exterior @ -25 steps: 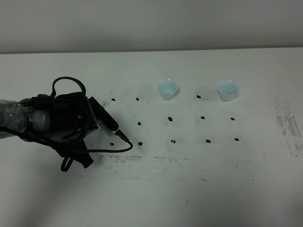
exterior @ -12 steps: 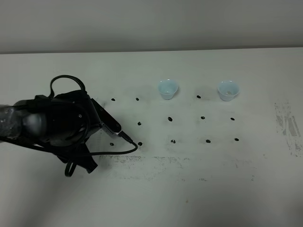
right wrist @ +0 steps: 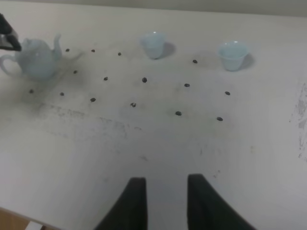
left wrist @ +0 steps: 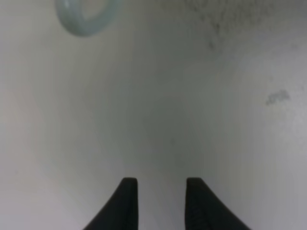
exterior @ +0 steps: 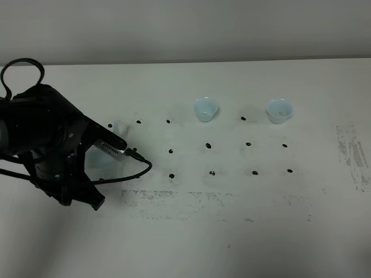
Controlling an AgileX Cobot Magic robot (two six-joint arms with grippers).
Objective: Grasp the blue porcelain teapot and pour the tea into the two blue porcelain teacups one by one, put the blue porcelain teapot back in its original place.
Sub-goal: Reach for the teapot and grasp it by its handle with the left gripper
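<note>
at the table's (exterior: 243, 243) 9 o'clock the left arm (exterior: 40, 133) is hiding most of the blue porcelain teapot (exterior: 98, 157), its blurry handle (left wrist: 86, 17) sitting ahead of the spread, empty left gripper (left wrist: 157, 184).

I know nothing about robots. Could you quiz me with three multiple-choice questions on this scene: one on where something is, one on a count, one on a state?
1. From the high camera, the teapot stands: A between the teacups; B right of both; C left of both.
2. Teacups on the table: A two; B three; C one.
3. The left arm's jaws are: A clamped on the teapot; B apart, holding nothing; C holding a teacup.
Answers: C, its spout shows beside the left arm, left of both teacups; A, two pale-blue ones stand apart; B, only bare table shows between the jaws.
</note>
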